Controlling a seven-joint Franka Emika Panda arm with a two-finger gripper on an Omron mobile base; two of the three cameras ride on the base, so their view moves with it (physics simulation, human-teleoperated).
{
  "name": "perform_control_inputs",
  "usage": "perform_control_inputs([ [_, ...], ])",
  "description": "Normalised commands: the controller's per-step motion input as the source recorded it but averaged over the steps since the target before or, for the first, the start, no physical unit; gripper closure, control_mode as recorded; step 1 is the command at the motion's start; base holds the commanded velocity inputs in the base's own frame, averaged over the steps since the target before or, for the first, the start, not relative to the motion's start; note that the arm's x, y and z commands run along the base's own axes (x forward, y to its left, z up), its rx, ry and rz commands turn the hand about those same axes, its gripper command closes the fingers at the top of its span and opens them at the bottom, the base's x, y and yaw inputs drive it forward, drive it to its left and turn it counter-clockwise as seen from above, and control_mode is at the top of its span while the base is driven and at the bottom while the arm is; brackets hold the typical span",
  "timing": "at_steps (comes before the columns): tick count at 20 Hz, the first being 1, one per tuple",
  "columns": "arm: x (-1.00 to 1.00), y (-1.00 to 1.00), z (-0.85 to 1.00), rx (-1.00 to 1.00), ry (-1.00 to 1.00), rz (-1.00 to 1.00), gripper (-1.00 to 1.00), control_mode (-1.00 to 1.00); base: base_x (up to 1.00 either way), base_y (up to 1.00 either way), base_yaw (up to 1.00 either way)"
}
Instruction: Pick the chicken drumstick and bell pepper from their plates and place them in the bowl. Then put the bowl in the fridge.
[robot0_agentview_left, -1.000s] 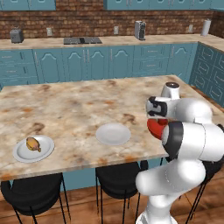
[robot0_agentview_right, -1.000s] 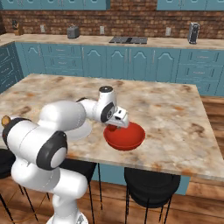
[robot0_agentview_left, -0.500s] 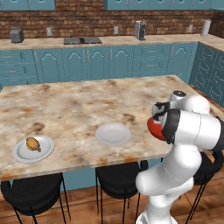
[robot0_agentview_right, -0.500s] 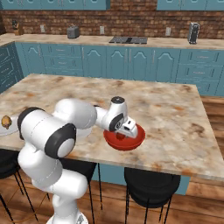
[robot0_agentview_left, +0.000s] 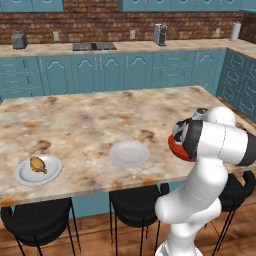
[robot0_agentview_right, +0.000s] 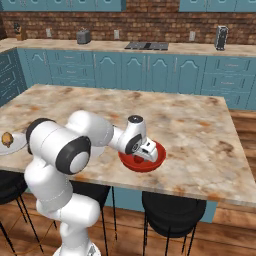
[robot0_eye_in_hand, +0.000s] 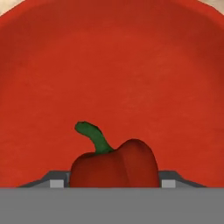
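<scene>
Across the marble-topped island counter (robot0_agentview_left: 90, 125), the white arm (robot0_agentview_right: 75, 145) folds forward from the near edge, elbow bent, wrist angled down toward the counter's near right part. Bowl (robot0_agentview_right: 142, 161) sits on the counter near the right end, close to the near edge; in the left base view it is mostly hidden behind the forearm, a red sliver (robot0_agentview_left: 176, 147) showing. Gripper (robot0_agentview_right: 146, 152) hangs low over the bowl, just above its interior. Two plates: one bare (robot0_agentview_left: 129, 152), centre of the near edge; one far left (robot0_agentview_left: 38, 170) carrying the chicken drumstick (robot0_agentview_left: 37, 164). Hand view: bell pepper (robot0_eye_in_hand: 114, 165), green stem up, sits between the fingertips (robot0_eye_in_hand: 57, 179), which flank it on both sides and appear to pinch it, with the red bowl interior (robot0_eye_in_hand: 113, 70) behind.
</scene>
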Motion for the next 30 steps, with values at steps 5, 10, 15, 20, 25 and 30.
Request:
perform_control_inputs([
  [5, 0.03, 0.00, 0.08, 0.00, 0.08, -0.03, -1.00, -1.00, 0.00, 0.00, 0.00],
  [10, -0.16, 0.01, 0.36, -0.01, 0.00, 0.00, -1.00, -1.00, 0.00, 0.00, 0.00],
  [15, -0.46, 0.27, 0.48, 0.00, 0.00, 0.02, -1.00, -1.00, 0.00, 0.00, 0.00],
  [20, -0.49, 0.51, 0.39, 0.00, 0.02, 0.10, -1.00, -1.00, 0.00, 0.00, 0.00],
  [25, -0.51, 0.66, 0.22, -0.01, 0.01, 0.16, -1.00, -1.00, 0.00, 0.00, 0.00],
  [30, -0.37, 0.76, 0.12, 0.00, 0.00, 0.17, -1.00, -1.00, 0.00, 0.00, 0.00],
])
